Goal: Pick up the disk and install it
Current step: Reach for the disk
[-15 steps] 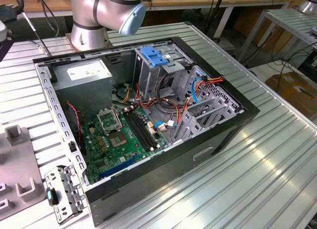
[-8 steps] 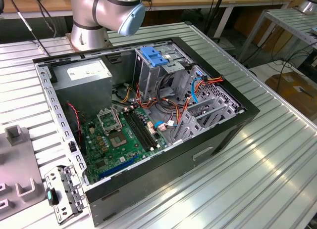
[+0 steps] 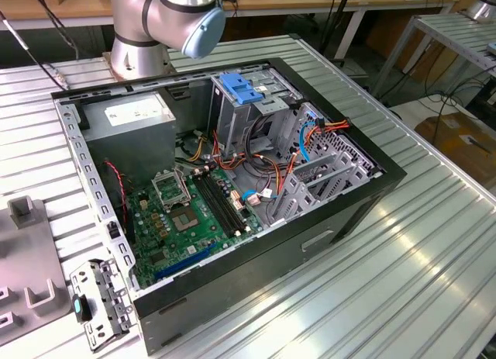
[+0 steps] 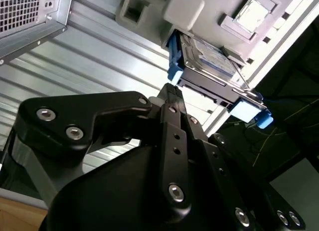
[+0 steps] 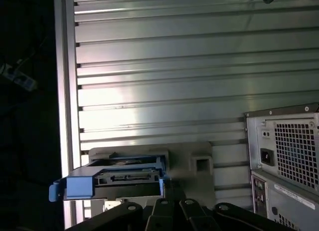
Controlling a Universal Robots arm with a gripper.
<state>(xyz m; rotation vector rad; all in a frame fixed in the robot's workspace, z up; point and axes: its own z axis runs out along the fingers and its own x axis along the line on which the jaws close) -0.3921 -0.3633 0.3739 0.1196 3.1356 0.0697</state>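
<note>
Disk (image 4: 212,61) in its grey holder (image 4: 184,11), gripper (image 4: 170,93) close by.
In both wrist views the disk lies in the holder on the ribbed metal table (image 5: 174,91), with blue carrier rails (image 5: 79,187) along its sides, apart from the computer case (image 5: 286,156). The gripper sits just beside one blue rail (touching or not, I cannot tell), and it is pressed together with nothing in it. In the exterior view the case lies open on the table, its drive cage (image 3: 252,115) topped by a blue latch (image 3: 240,90), beside the motherboard (image 3: 194,212).
</note>
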